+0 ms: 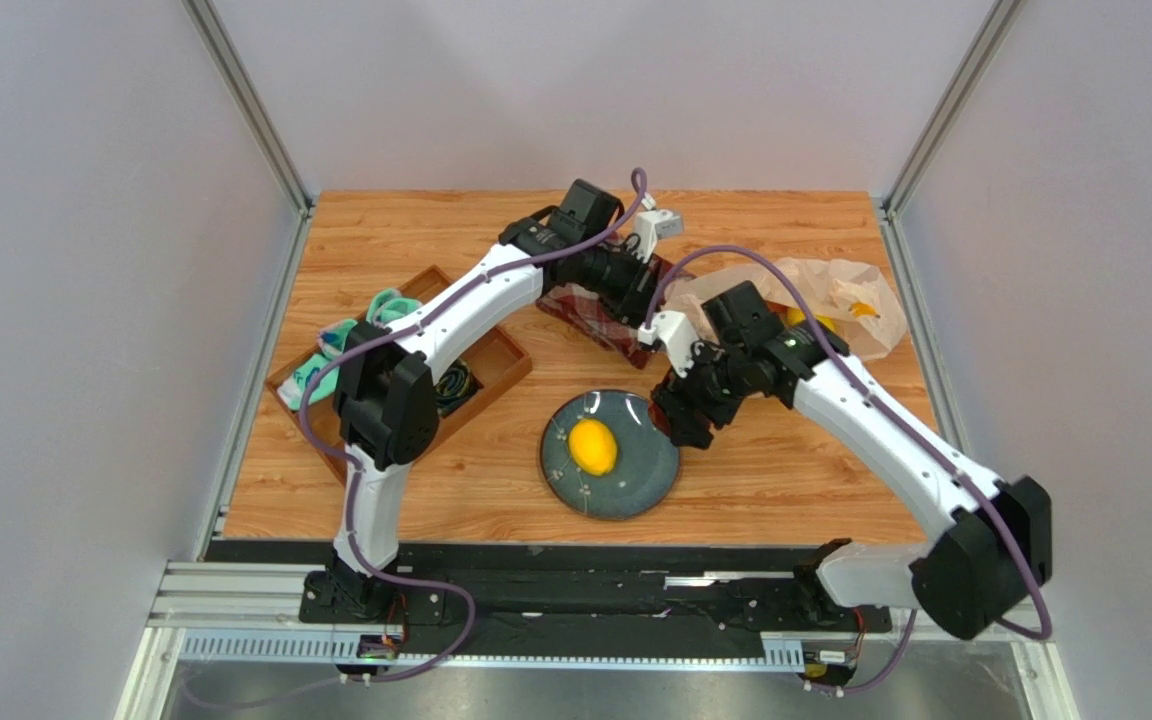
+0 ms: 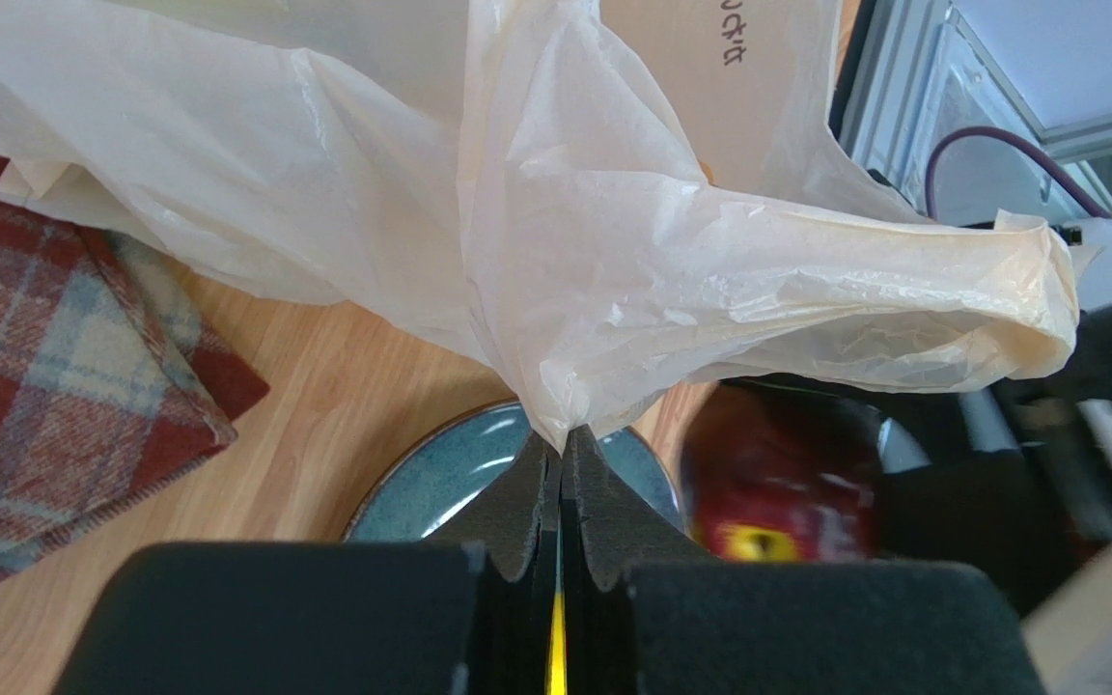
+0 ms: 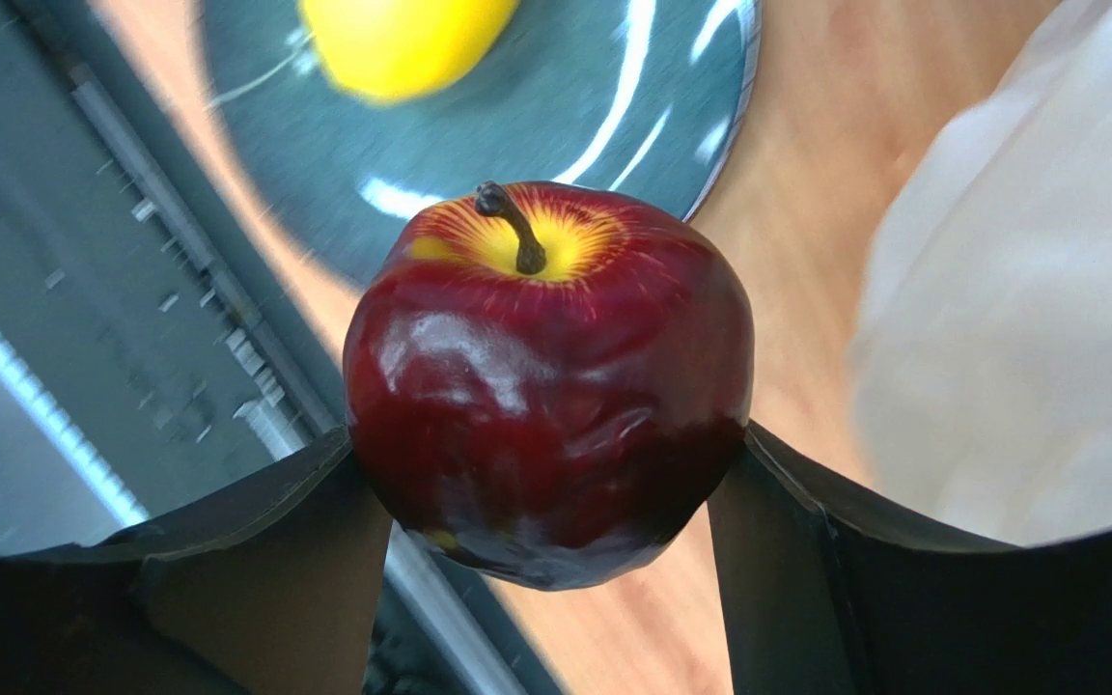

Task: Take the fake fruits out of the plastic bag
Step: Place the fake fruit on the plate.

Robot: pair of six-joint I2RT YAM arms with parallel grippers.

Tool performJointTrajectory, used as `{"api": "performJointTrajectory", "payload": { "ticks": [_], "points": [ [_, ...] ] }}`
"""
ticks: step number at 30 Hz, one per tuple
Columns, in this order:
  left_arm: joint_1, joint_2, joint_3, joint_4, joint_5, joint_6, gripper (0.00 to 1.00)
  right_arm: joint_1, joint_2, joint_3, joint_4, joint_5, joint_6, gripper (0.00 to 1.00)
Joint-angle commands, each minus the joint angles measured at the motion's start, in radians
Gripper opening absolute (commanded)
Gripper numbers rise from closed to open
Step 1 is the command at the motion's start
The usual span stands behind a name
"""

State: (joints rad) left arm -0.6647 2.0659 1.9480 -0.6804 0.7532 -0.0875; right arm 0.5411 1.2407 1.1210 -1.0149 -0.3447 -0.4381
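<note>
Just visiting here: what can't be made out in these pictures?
- Top view: what remains inside the plastic bag; its crinkled film shows only yellow patches.
- Top view: the dark red fruit held by the right tool; the right arm covers it.
- Left wrist view: most of the plate, behind the left tool and bag.

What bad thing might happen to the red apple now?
The right gripper holds the apple by its smooth sides, so it might slip and roll off the plate. It could also bump the lemon there. The left gripper pinches only a thin bit of bag, which might slide free.
</note>
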Motion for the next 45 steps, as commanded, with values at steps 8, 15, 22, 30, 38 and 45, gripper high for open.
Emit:
{"api": "performJointTrajectory", "payload": {
  "ticks": [8, 15, 22, 30, 38, 45],
  "points": [
    [0.068, -0.075, -0.027, 0.03, 0.043, -0.047, 0.0, 0.072, 0.327, 0.097, 0.317, 0.053, -0.001, 0.48],
    [0.099, -0.063, -0.053, 0.044, 0.063, -0.07, 0.0, 0.108, 0.417, 0.099, 0.346, 0.05, 0.009, 0.64],
    [0.12, -0.044, -0.055, 0.067, 0.081, -0.1, 0.0, 0.149, 0.375, 0.045, 0.348, 0.076, 0.047, 0.49],
    [0.125, -0.047, -0.063, 0.065, 0.094, -0.101, 0.0, 0.155, 0.267, 0.028, 0.354, 0.188, 0.101, 0.48],
    [0.125, -0.079, -0.093, 0.067, 0.098, -0.112, 0.0, 0.163, 0.381, 0.054, 0.401, 0.228, 0.059, 0.52],
    [0.125, -0.096, -0.109, 0.071, 0.097, -0.112, 0.0, 0.172, 0.372, 0.114, 0.327, 0.211, 0.075, 1.0]
  ]
}}
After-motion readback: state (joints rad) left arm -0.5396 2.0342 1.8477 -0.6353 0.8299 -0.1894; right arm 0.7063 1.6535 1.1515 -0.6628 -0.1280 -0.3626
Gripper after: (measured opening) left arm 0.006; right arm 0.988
